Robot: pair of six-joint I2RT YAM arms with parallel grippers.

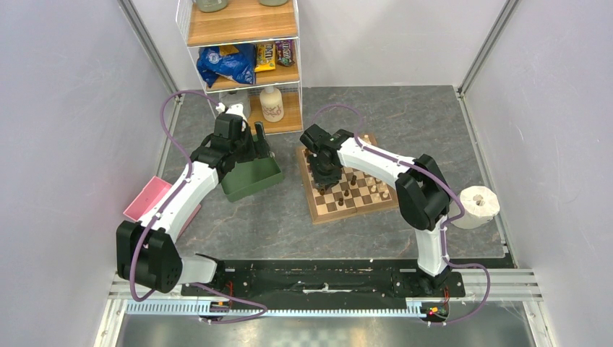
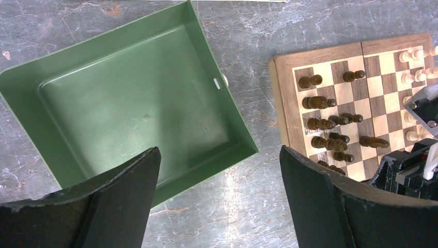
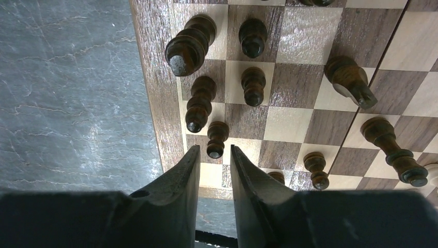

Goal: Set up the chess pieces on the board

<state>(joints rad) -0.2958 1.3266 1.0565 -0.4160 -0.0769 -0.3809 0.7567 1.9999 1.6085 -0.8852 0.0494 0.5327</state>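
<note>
Right jaws: the right gripper point(image 3: 213, 154) has its fingers a narrow gap apart, clamped on nothing that shows.
Between the tips: a dark pawn point(image 3: 217, 135) stands upright right at the finger ends, on a square near the board's edge. The narrow gap suits so slim a piece, so I judge this to be a pick or a release. I cannot tell which.
Around it: the other dark pieces point(image 2: 320, 124) cluster along this side of the board point(image 3: 160, 93), not in tidy rows, and all appear to stand upright. The setup looks well short of done.
Far side: the pale pieces point(image 2: 413, 77) gather by the opposite edge.
Left jaws: the left gripper point(image 2: 219, 152) is spread wide and holds nothing. It hovers over the near rim of the green tray point(image 2: 129, 113), likely waiting.
Tray: its floor looks bare, just beside the board.
Hidden: the right arm covers part of the board from above, and the wrist view cuts off the pale rows. A small pale thing point(image 2: 224, 80) at the tray's rim is too small to identify.
</note>
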